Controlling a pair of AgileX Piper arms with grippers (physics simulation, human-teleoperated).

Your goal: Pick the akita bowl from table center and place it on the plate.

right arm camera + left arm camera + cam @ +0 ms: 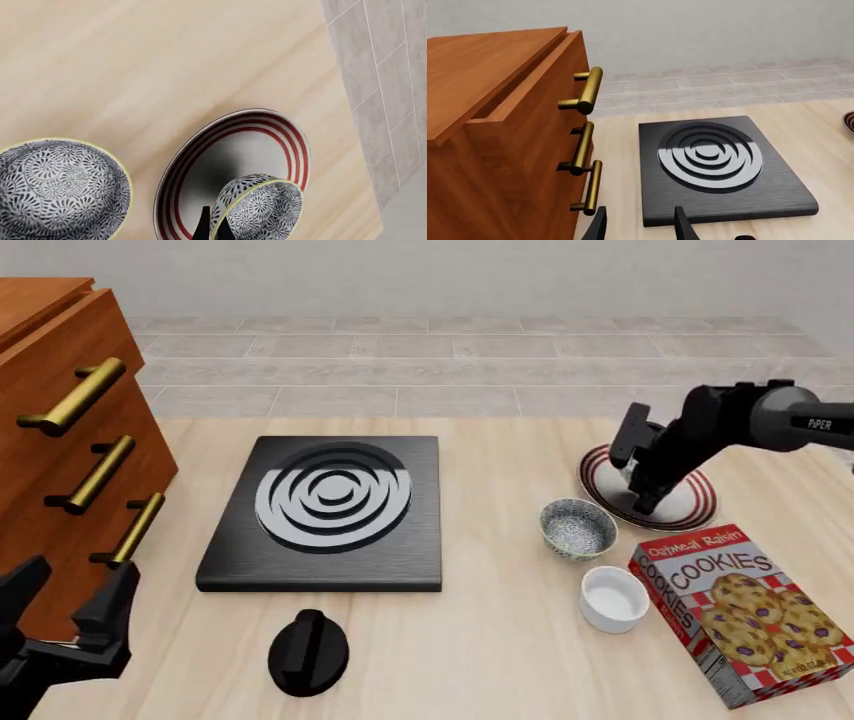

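Note:
My right gripper [213,229] is shut on the rim of one akita bowl [259,209], which hangs tilted over the red-striped plate [267,135]; I cannot tell whether it touches the plate. In the front view the right gripper [642,494] sits over the plate [689,504] at the right, and the arm hides the held bowl. An identical bowl [578,527] stands upright on the table just in front and to the left of the plate, also seen as the bowl [61,190] beside the plate. My left gripper [67,606] is open at the near left, empty.
A black stove plate [327,508] lies mid-table with a black knob [308,651] in front of it. A wooden drawer cabinet [67,420] with brass handles stands at the left. A white ramekin [614,598] and a cookies box [737,612] lie near right.

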